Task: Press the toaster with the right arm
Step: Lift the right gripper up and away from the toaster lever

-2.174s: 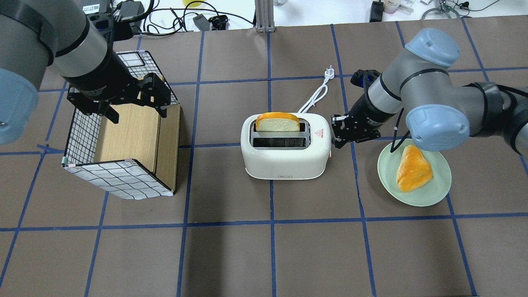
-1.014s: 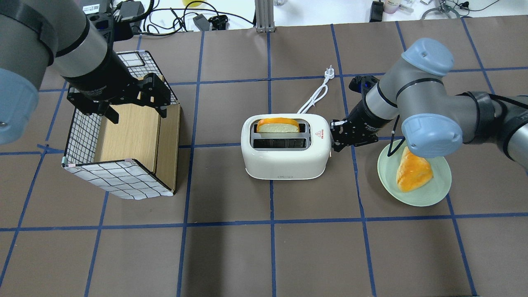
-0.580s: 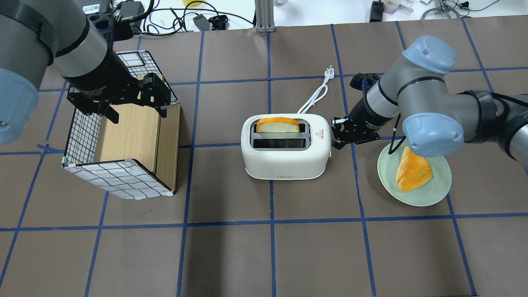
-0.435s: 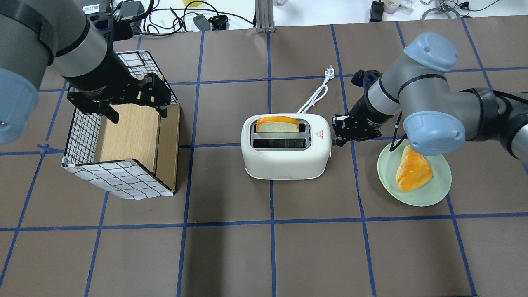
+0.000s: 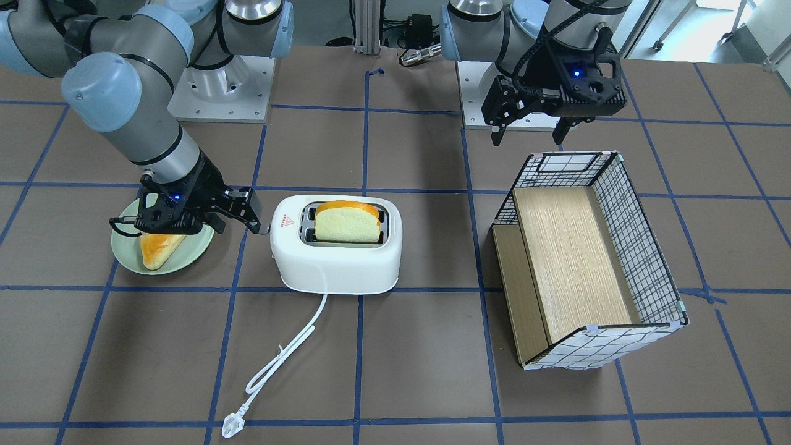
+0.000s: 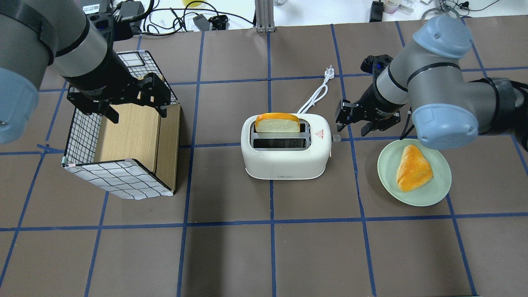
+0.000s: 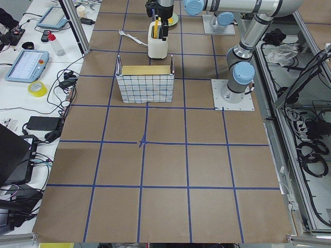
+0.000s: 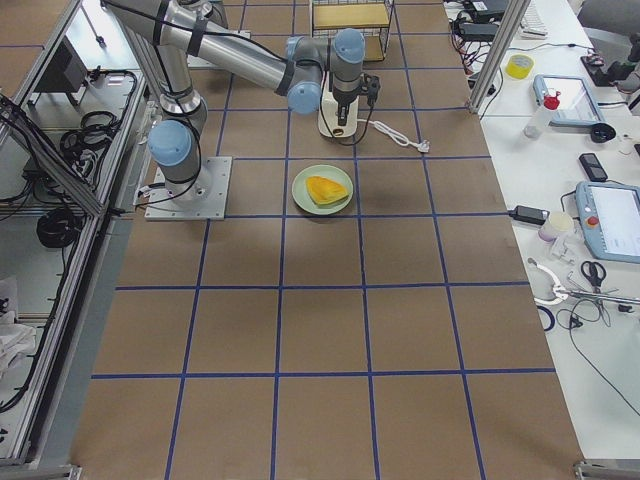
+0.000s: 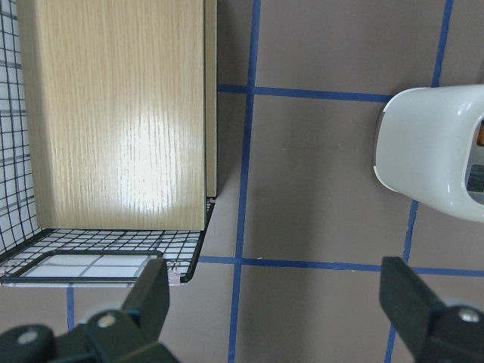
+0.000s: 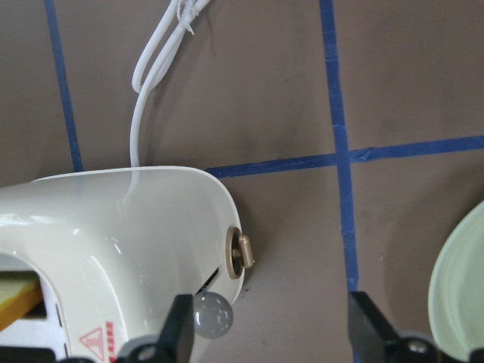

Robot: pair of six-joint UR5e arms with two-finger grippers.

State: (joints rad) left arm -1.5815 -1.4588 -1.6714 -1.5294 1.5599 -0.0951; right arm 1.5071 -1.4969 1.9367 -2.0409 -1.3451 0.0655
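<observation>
The white toaster (image 6: 284,161) stands mid-table, with a red triangle sticker and a round lever knob (image 6: 336,138) on its right end. A bread slice (image 6: 277,123) stands high out of its far slot. My right gripper (image 6: 352,126) is open, raised just off that end and apart from the toaster. In the right wrist view the lever knob (image 10: 212,316) and a brass dial (image 10: 242,253) sit near the open right gripper (image 10: 274,333). The front view shows the toaster (image 5: 337,269) and right gripper (image 5: 201,224). My left gripper (image 6: 138,113) is open over the basket.
A wire basket (image 6: 82,136) with wooden inserts sits at the left. A green plate (image 6: 412,200) with a bread piece (image 6: 412,168) lies right of the toaster. The white cord (image 6: 315,97) and plug (image 6: 329,72) trail behind the toaster.
The bread slice sank into the slot, then rose high again. My right gripper dipped at the toaster's end, then lifted and drew back toward the far side. The left arm stayed still.
</observation>
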